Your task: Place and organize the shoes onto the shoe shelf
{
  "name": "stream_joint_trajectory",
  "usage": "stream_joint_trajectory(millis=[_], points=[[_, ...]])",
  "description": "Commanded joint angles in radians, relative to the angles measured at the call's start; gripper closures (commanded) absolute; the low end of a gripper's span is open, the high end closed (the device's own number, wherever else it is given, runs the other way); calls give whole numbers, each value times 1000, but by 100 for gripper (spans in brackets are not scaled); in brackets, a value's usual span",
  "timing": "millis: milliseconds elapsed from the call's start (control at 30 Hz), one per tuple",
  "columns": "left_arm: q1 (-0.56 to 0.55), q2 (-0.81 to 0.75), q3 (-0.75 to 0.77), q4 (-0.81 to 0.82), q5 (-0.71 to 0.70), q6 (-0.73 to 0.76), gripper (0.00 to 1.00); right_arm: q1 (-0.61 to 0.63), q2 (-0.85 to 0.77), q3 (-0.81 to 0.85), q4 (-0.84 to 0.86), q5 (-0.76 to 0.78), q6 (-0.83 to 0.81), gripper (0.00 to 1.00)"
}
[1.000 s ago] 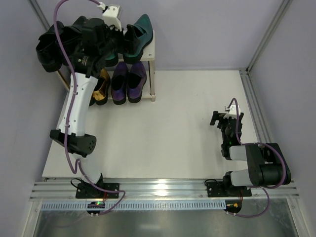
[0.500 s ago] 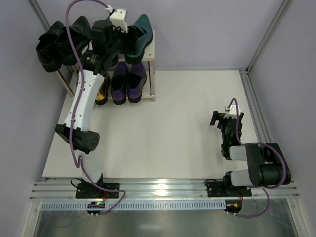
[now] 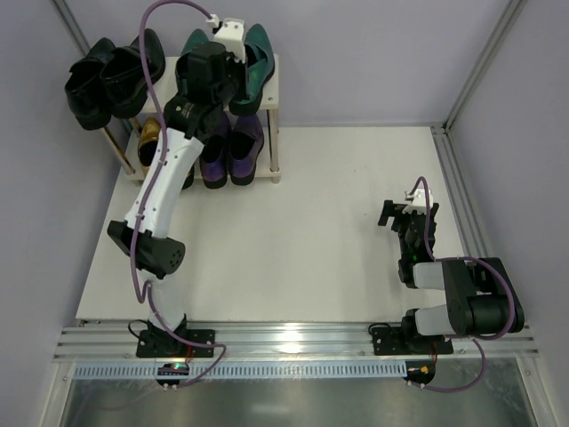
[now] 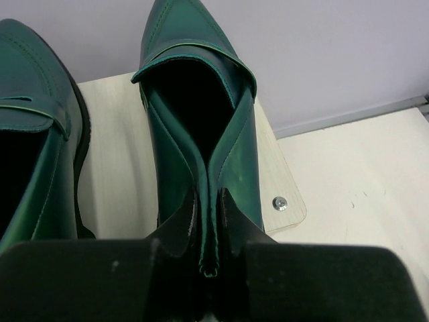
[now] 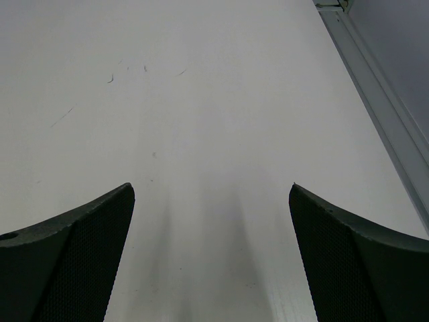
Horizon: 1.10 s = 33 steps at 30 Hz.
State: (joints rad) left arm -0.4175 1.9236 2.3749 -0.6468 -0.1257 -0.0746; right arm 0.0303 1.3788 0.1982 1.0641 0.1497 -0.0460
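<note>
The shoe shelf [image 3: 272, 85] stands at the back left. Its top board [image 4: 114, 161] carries a black pair [image 3: 105, 78] at the left end and a metallic green pair on the right. My left gripper [image 4: 212, 228] is shut on the back rim of the right green shoe [image 4: 201, 127], pinching the heel leather flat between the fingers; the other green shoe [image 4: 33, 154] lies just left of it. From above, the left gripper [image 3: 236, 89] covers that shoe's [image 3: 259, 52] heel. On the lower tier sit a purple pair [image 3: 233, 151] and a gold shoe [image 3: 148, 135]. My right gripper [image 5: 211, 235] is open over bare table.
The right arm [image 3: 462, 298] lies folded at the table's right side, its gripper [image 3: 406, 213] low over the white surface. Purple walls and aluminium frame posts [image 3: 480, 62] close in the back and sides. A metal rail [image 3: 293, 338] runs along the near edge.
The left gripper shifted slightly right at the right green shoe and closed on its heel rim. The right arm has not moved.
</note>
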Motion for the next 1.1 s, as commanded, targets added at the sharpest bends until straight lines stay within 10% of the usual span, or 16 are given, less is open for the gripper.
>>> stream_joint_trajectory(millis=[0, 300, 1067], points=[[-40, -49, -46, 39, -192, 7, 100, -3, -12, 9, 50, -10, 14, 3], [-50, -90, -103, 104, -385, 4, 100, -3, -12, 7, 51, -9, 14, 3], [0, -136, -95, 82, -342, -2, 100, -3, -12, 7, 50, -10, 12, 3]])
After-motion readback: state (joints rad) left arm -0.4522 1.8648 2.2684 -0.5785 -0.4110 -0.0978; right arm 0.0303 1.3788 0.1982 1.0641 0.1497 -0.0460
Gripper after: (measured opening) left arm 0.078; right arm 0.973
